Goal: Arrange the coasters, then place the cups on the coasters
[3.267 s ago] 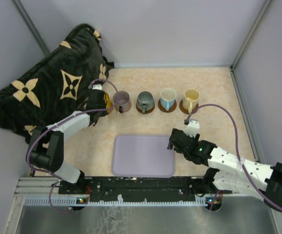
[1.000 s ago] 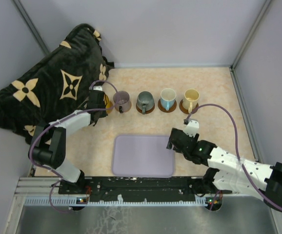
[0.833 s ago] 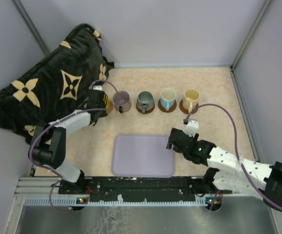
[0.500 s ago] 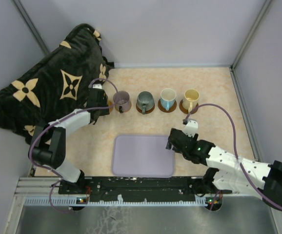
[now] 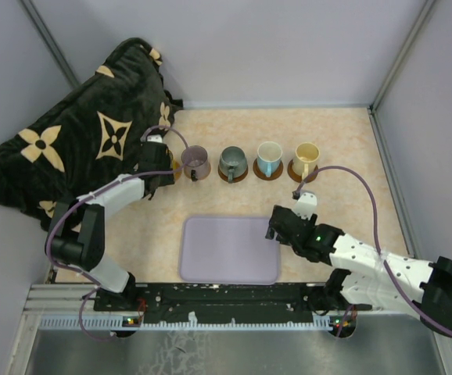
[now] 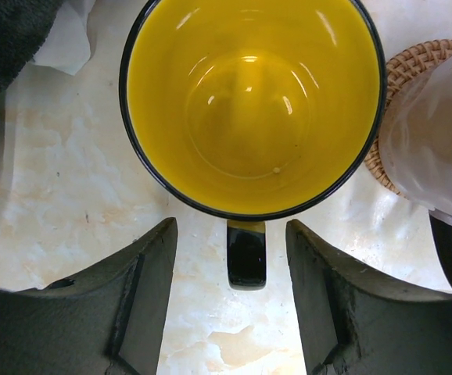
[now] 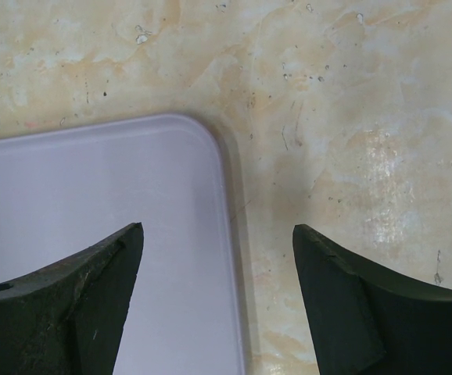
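Both grippers spread: left gripper [image 6: 230, 226] straddles the handle [image 6: 246, 256] of the yellow mug [image 6: 253, 101], untouching; right gripper [image 7: 218, 234] well apart from it. Mug judged rigid, slippery; pinch handle.

bg: grey walls [image 5: 288, 47] x3 | beige marbled tabletop [image 5: 351, 133] | even light

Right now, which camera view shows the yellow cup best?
The left wrist view: the yellow cup fills it, its handle between the fingers of the open left gripper. The top view shows only a sliver beside that gripper; the right wrist view shows only the tray and table.
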Controlling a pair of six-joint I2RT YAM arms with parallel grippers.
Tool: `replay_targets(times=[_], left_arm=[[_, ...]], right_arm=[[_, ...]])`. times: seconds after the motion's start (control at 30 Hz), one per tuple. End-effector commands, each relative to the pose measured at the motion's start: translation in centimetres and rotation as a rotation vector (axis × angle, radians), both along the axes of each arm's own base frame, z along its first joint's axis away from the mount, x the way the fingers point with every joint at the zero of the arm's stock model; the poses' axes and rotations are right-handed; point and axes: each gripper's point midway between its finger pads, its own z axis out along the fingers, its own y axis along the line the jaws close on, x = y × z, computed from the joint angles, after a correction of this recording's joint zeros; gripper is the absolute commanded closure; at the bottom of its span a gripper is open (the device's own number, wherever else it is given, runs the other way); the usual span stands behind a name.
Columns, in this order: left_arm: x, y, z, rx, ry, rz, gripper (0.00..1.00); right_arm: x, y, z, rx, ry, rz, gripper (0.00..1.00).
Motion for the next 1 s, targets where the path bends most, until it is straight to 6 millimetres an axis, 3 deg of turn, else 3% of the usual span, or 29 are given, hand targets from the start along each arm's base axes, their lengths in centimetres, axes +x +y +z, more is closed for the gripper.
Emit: replay_targets(times=[0.0,0.7,0.97], left_arm=[[0.2,0.4,1.9,-0.005,-0.029,0.024,0.36],[-1.7,2.3,1.5,0.045,0.011,0.115,0.35],[-1.7,2.2,1.6,0.036,0.011,0.112,0.34]], right_arm=[[0.9,0.9,1.2,0.049,-0.036,-0.015,0.22],[0.6,0.6,0.6,0.049,-0.024,-0.019,0.22],[0.5,0.6,0.5,0.053,-0.022,-0.021,0.22]])
